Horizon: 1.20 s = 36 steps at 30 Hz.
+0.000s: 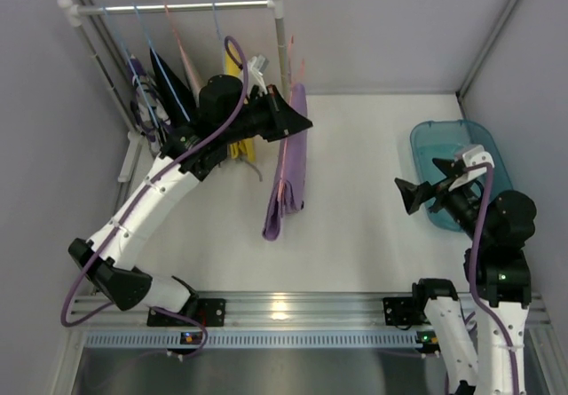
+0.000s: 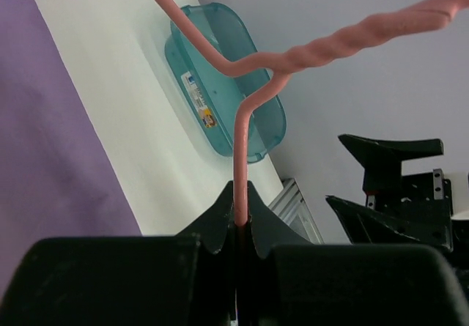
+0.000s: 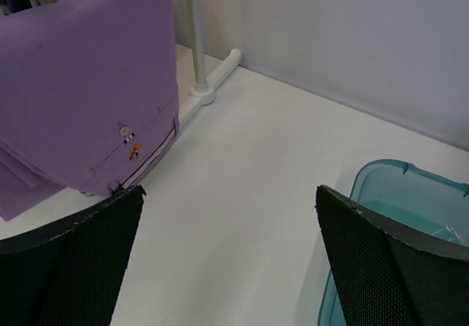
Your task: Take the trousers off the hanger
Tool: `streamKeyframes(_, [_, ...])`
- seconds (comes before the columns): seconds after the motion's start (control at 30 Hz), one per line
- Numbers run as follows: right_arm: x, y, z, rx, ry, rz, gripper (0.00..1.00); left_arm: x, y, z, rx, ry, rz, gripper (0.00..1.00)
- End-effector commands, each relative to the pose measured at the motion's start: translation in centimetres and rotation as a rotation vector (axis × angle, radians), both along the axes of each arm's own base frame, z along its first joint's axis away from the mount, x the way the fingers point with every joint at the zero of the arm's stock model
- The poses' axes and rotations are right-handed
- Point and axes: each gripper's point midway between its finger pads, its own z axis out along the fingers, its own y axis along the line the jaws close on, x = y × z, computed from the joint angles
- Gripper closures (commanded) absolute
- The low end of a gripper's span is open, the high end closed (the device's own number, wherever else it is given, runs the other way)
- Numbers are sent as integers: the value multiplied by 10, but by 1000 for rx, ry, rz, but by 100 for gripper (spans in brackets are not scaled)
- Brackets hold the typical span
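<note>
Evidently the left gripper (image 2: 240, 220) is pinched tight on a wire shoulder of the pink hanger (image 2: 239, 143). It holds the hanger just right of the rack (image 1: 177, 7), apparently off the rail, with the lilac trousers (image 1: 286, 169) draped over the hanger and hanging beside the rack's right post. The right gripper (image 3: 227, 223) waits well to the right of the rack, fingers wide apart around nothing, facing the lilac cloth. By that showing the task is barely under way: one hanger looks lifted clear, but its trousers are not yet pulled free, and the yellow trousers (image 1: 238, 146), black trousers (image 1: 169, 80) and patterned trousers (image 1: 140, 102) hang on the rack. Only the left wrist view shows the clamp on the wire. Only the right wrist view shows the waistband button (image 3: 124, 130). The overhead view alone shows the rack's whole load.
</note>
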Motion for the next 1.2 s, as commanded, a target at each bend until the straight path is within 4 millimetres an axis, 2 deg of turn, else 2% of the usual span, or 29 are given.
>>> streamKeyframes(0.0, [11, 6, 5, 28, -36, 36, 1, -22, -3, 64, -135, -168, -26, 100])
streamKeyframes(0.07, [16, 7, -2, 20, -22, 39, 1, -23, -11, 66, -150, -163, -23, 100])
streamKeyframes(0.2, [22, 7, -14, -9, -5, 30, 1, -24, -41, 63, -167, -125, -33, 100])
streamKeyframes(0.27, [26, -2, -17, -32, -3, -21, 3, -19, -50, 60, -176, -87, -18, 100])
streamKeyframes(0.3, [25, 2, -20, -44, 1, -13, 5, -15, -59, 60, -186, -55, -11, 100])
streamKeyframes(0.37, [32, -12, -32, -93, 23, -96, 8, -6, -68, 57, -188, -8, 38, 100])
streamKeyframes(0.47, [35, -20, -42, -122, 44, -141, 8, 5, -75, 53, -187, 37, 84, 100])
streamKeyframes(0.5, [33, -15, -41, -113, 42, -123, 8, 14, -78, 49, -190, 54, 115, 100])
streamKeyframes(0.57, [29, -6, -36, -70, 27, -80, 7, 19, -81, 59, -220, 46, 130, 100])
streamKeyframes(0.6, [28, -2, -35, -41, 30, -65, 6, 25, -85, 56, -219, 53, 141, 100])
streamKeyframes(0.63, [27, 1, -32, -28, 26, -55, 6, 28, -85, 63, -236, 45, 150, 100])
streamKeyframes(0.73, [23, 10, -27, 11, 22, -17, 6, 39, -91, 63, -265, 58, 179, 100])
streamKeyframes(0.77, [22, 15, -23, 21, 8, 8, 6, 39, -92, 67, -290, 74, 182, 100])
streamKeyframes(0.97, [22, 37, -13, 65, -9, 94, 5, 37, -107, 56, -350, 198, 138, 100])
streamKeyframes(1.17, [17, 77, -5, 66, -29, 208, 2, 32, -113, 63, -395, 217, 92, 100])
